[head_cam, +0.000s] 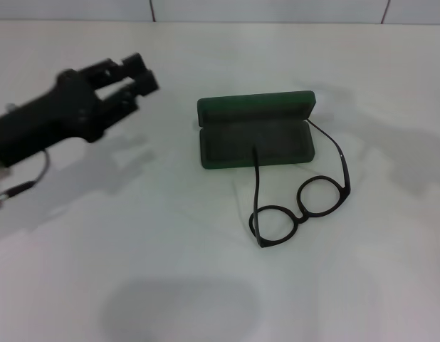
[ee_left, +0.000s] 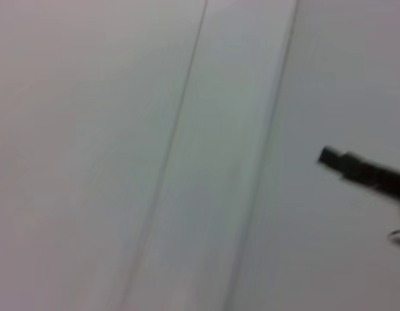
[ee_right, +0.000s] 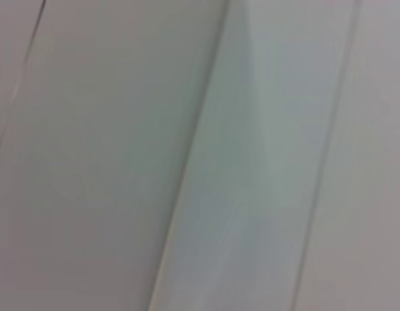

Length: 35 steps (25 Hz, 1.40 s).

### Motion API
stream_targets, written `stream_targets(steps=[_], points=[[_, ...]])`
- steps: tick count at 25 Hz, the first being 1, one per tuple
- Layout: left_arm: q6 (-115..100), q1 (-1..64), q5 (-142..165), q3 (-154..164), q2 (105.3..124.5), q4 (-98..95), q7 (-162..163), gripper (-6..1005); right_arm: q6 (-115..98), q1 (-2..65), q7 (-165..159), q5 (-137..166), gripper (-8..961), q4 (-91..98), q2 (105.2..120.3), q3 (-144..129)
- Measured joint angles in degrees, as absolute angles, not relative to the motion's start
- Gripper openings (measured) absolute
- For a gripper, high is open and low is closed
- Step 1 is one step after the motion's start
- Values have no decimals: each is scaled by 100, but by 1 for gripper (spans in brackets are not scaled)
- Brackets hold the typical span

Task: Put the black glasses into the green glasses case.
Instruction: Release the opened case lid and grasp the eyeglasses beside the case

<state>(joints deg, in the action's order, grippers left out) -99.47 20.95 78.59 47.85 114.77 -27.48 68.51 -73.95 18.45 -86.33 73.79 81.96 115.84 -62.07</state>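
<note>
My left end effector hovers left of the green glasses case, fingers spread and empty. The case lies open to receive the black glasses, unfolded just before it, temple tips touching it.

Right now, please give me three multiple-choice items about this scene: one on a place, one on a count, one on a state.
1. Where do the black glasses lie?
A. inside the case
B. on the table in front of the case
C. in the left claw

2. How many claws show in the head view?
A. one
B. two
C. none

3. The green glasses case is:
A. open
B. shut
C. upside down

Answers:
1 B: the frame rests on the white table, the temple arms reaching to the case.
2 A: only the left claw shows, to the case's left.
3 A: the lid stands back and the inside shows.
</note>
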Motion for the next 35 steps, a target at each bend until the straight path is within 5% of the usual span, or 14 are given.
stream_targets(steps=[7,13,19,35], points=[[-10501,1754,8038,4793,11278,-3738,8336,411,-8580,1640,-8635,6772,339,7485,11575,-5238],[-10698,1721,8699,4805,11504,-3722,8408,411,-9363,1270,-8765,6585,339,7132,11576,-4870],[-10228,1704,9249,4807,11951,-3540,7826,444,-9898,1152,-8754,6585,339,6713,11585,-4883],[-9470,2118,9484,5043,11985,-2337,7009,495,-10209,1079,-8653,6631,339,6471,11566,-4822]])
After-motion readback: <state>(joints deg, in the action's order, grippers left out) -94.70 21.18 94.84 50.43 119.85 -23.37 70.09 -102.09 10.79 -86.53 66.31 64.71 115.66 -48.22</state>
